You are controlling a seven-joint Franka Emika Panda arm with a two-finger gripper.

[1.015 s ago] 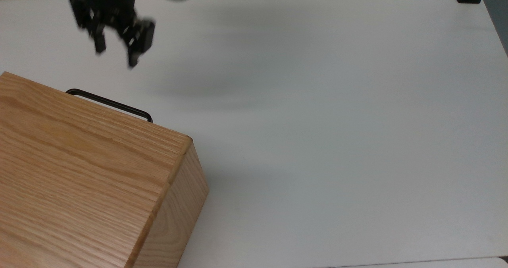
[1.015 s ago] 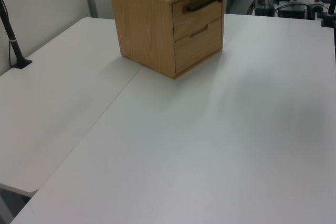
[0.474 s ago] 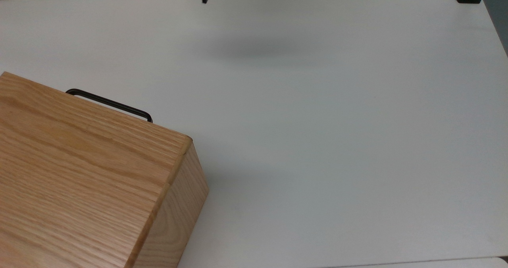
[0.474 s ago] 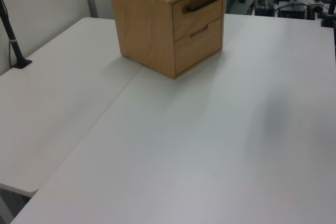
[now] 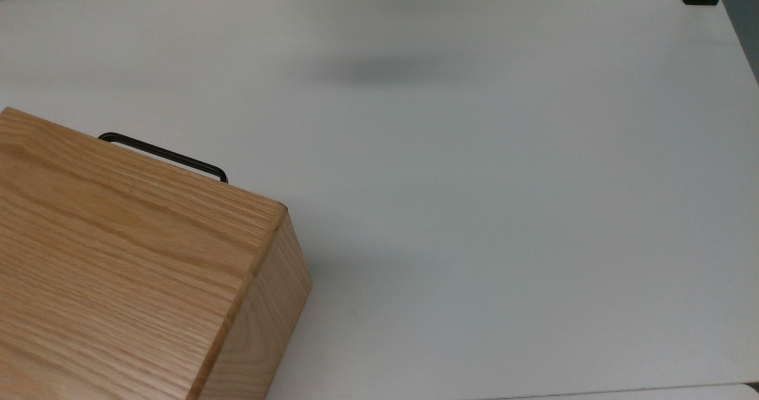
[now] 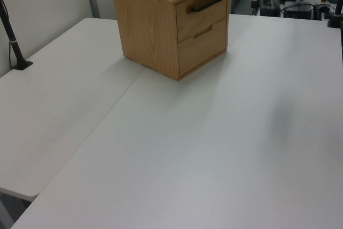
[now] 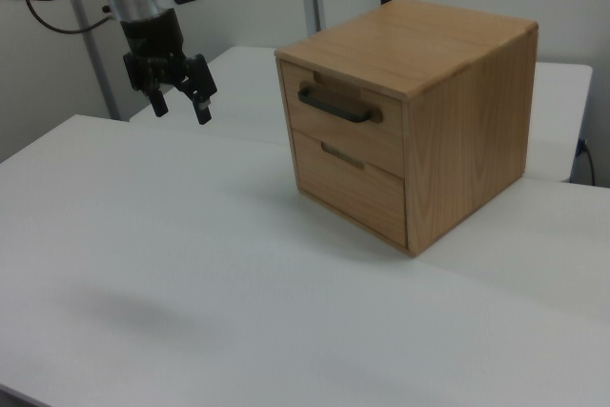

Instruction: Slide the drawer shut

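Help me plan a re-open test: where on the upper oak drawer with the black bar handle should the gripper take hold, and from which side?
Grip the thin black bar handle on the oak drawer front. It stands off the panel, leaving a gap for a finger behind it. It runs horizontally, so I would come straight at the front face, one finger above and one below. The open gripper hangs at the right view's left.

**Drawer shut flush**

The drawer (image 7: 345, 121) is the upper of two oak fronts, light wood with a thin black bar handle (image 7: 335, 107) set level across it. Its panel sits flush with the front below, fully pushed in.
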